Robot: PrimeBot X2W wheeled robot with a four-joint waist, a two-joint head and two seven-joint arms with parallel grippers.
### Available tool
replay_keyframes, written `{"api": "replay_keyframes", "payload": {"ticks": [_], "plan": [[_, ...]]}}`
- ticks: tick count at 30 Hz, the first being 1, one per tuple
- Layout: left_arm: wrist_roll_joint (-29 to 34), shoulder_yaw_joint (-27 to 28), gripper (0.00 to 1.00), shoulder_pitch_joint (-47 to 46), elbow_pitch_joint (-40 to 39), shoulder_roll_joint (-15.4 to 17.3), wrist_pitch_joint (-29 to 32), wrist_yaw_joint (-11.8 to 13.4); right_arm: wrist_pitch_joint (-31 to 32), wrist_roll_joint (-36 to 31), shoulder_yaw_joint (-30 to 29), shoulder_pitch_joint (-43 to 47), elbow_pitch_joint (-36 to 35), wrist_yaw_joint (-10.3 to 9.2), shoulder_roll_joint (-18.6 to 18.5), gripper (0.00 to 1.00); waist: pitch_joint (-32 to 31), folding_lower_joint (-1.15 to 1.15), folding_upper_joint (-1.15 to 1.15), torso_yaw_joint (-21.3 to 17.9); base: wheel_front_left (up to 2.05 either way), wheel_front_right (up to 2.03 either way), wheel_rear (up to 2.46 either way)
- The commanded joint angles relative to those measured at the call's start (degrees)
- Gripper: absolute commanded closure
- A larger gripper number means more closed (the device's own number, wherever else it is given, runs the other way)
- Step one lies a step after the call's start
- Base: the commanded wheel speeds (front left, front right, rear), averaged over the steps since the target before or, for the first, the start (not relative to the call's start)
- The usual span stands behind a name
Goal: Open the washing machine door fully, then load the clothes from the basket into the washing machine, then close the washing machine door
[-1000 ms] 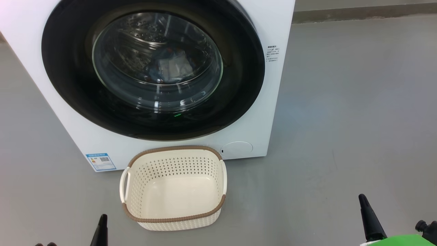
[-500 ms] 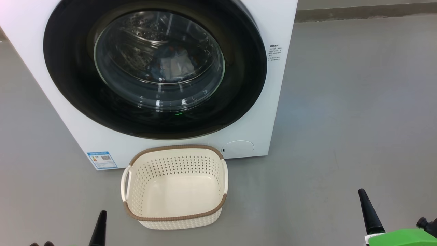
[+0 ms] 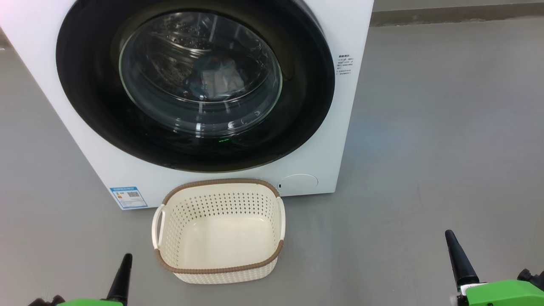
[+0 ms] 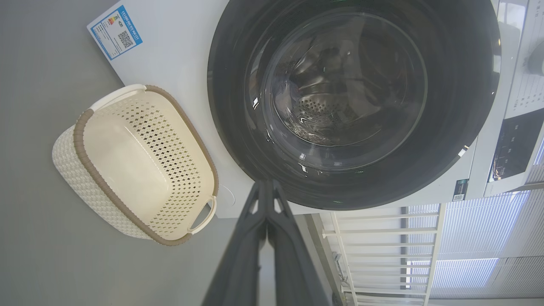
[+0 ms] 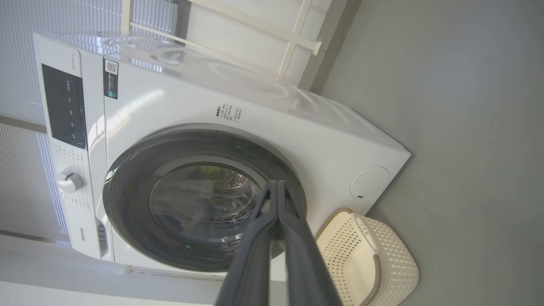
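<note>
Door (image 3: 87, 106) looks latched, basket (image 3: 219, 270) empty; left gripper (image 4: 266, 185) and right gripper (image 5: 277, 183) pinched closed, bare; we should retreat gently.

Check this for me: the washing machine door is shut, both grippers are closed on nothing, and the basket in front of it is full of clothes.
Wrong on the basket: the head view shows the basket empty, its bare bottom visible. The rest stands: the washing machine door is shut, and the left gripper and right gripper are closed on nothing.
</note>
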Motion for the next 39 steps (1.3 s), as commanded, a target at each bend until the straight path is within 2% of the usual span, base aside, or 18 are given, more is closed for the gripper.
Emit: {"api": "replay_keyframes", "payload": {"ticks": [1,26,39], "plan": [[-1.20,1.83,1.00,-2.87,-1.03,1.20,0.44,-0.74,0.39,1.44,0.77,-2.76,-1.20,-0.25,-0.30,1.00,0.01,0.00,0.00,0.02,0.00,0.00,0.00],[-15.13,3.72,1.00,-5.39,-0.44,1.48,4.58,-1.57,4.63,17.70,0.47,-5.66,0.33,-0.33,-0.13,1.00,0.40,0.00,0.00,0.63,0.00,0.00,0.00],[-15.13,3.72,1.00,-5.39,-0.45,1.48,4.58,-1.57,4.71,17.63,0.38,-5.67,0.33,-0.33,-0.07,1.00,0.40,-0.01,0.00,0.63,0.00,0.00,0.00]]}}
